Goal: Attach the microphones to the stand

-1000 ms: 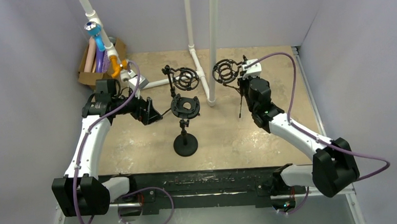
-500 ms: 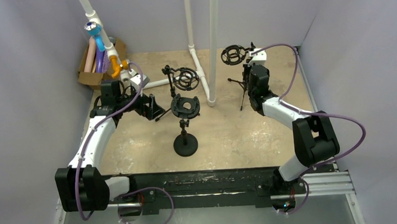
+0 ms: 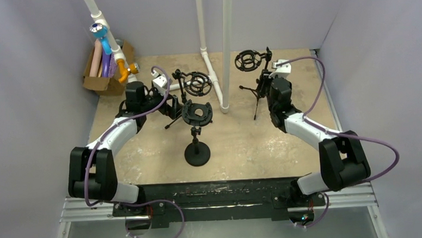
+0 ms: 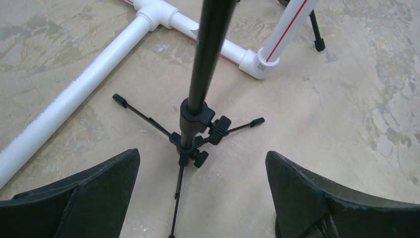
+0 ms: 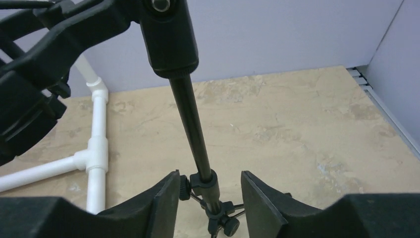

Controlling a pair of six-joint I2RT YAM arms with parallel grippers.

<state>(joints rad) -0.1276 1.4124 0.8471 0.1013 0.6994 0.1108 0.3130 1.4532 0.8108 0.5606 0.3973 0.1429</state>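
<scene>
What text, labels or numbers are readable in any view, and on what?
Nothing is legible in any view.
Red stripe along the white pipe, left wrist view: possibly print, too blurred to read.
Dark marking on the pipe elbow: too small to read.
Tripod stand, microphones, cardboard box: no lettering visible.

White PVC pipes are rising at back centre and lying across the beige desk; a cardboard box is sitting far-left by the wall.
</scene>
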